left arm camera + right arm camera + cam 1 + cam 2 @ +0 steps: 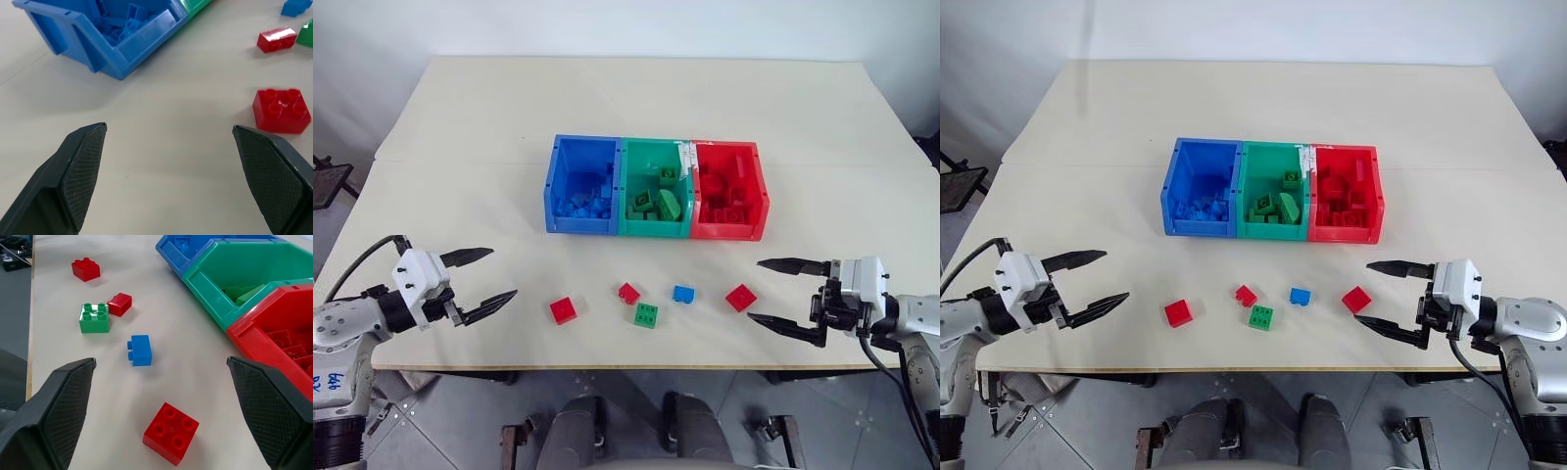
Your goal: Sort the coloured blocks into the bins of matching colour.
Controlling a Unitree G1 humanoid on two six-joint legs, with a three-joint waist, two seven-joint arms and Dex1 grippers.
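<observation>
Five blocks (645, 314) lie on the bench (460, 127) near the bins (656, 230); both grippers' fingers, left (478, 280) and right (781, 292), spread, empty.

bins (122, 44) wholly in view in both eye views, white label (685, 155) unreadable

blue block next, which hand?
Right, probably. The blue block lies right of the table's middle, nearer the open right hand than the open left hand. Against that, a red block sits between it and the right hand, and the blue bin is leftmost.
</observation>
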